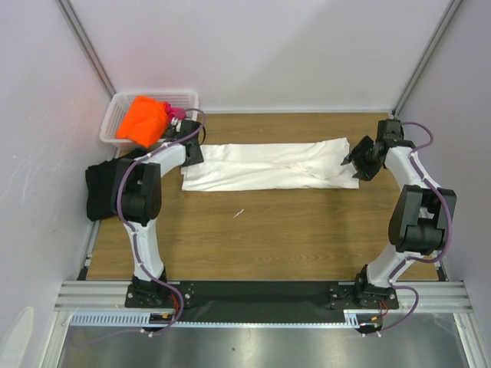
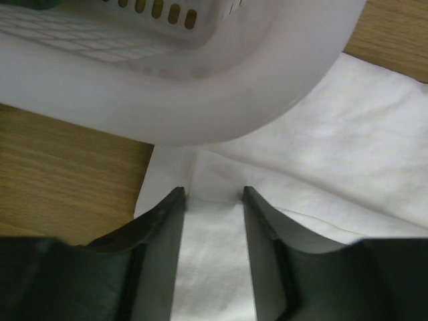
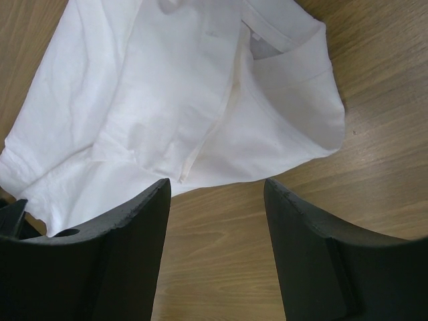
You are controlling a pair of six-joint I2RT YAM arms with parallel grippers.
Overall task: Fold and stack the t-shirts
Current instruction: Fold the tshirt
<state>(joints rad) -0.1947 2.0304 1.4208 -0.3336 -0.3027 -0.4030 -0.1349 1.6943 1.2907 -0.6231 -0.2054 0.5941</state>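
left gripper: jaws half apart, astride the hem end of the long folded white cloth t-shirt on the wooden table. right gripper wide, empty, by its collar. advise pinching all layers squarely.

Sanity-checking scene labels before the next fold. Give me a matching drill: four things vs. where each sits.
Things:
1. white t-shirt
2. orange t-shirt
3. black t-shirt
4. basket

Places:
A. far left corner of the table
B. inside the basket
C. bunched at the table's left edge
D. laid lengthwise across the middle of the table

Pairs: 1-D, 2-B, 3-C, 4-A
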